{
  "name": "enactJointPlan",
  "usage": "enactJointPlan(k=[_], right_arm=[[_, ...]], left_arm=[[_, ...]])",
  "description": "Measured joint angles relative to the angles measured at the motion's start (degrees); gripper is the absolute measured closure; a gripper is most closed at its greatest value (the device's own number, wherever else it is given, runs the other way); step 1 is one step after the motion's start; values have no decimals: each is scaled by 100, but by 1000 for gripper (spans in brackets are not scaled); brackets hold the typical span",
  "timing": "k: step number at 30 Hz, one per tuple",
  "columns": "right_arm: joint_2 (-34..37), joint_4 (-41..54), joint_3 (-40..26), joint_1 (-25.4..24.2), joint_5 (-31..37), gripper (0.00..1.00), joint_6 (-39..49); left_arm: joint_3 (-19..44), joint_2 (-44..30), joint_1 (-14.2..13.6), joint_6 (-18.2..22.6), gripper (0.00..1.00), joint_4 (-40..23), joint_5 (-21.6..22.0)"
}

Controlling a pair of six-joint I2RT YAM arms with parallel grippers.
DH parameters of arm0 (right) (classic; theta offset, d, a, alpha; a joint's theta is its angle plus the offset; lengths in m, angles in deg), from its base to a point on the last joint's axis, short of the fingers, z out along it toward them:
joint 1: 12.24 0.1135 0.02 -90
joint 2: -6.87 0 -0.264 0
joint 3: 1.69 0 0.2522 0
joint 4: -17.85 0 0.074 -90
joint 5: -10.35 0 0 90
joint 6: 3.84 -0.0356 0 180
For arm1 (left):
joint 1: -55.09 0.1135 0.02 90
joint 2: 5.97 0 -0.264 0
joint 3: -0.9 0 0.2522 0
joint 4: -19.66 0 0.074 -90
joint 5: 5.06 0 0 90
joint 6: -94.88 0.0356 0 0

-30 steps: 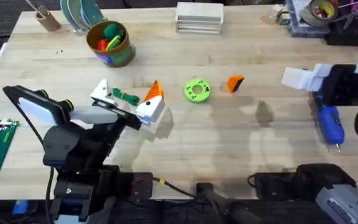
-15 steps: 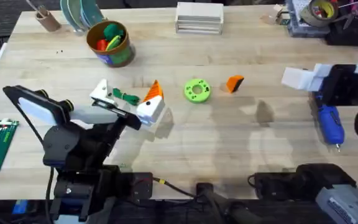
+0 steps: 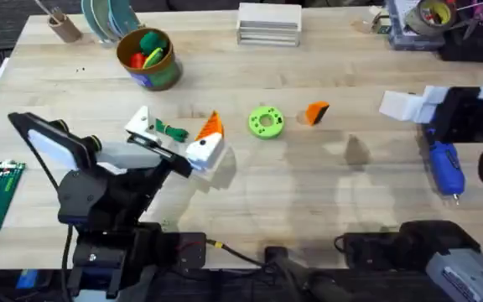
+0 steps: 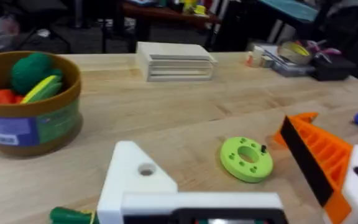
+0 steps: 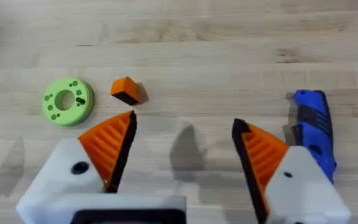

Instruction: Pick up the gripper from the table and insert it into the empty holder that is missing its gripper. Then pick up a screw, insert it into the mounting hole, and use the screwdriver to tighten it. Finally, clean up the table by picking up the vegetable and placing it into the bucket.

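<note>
The loose gripper (image 3: 316, 111) lies untouched on the desk (image 3: 309, 184). The right fingers (image 5: 182, 162) are spread wide and empty; a skewed grasp could be caused.

The left fingers (image 3: 179, 138) are also open, empty.

Bright even overhead light, soft shadows, blurred wrist-view foregrounds.

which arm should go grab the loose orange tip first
Right, probably. The right gripper is open with both pads on, the loose gripper just ahead. The left gripper lacks one orange tip, so it is the holder.

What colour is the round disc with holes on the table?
Bright green disc, shown best in the right wrist view.
</note>
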Motion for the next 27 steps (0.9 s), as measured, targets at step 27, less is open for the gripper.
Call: enactJointPlan(k=[27], right_arm=[[0, 0, 0, 0, 0, 10, 0]], left_arm=[[2, 2, 0, 914, 8, -162, -2777]])
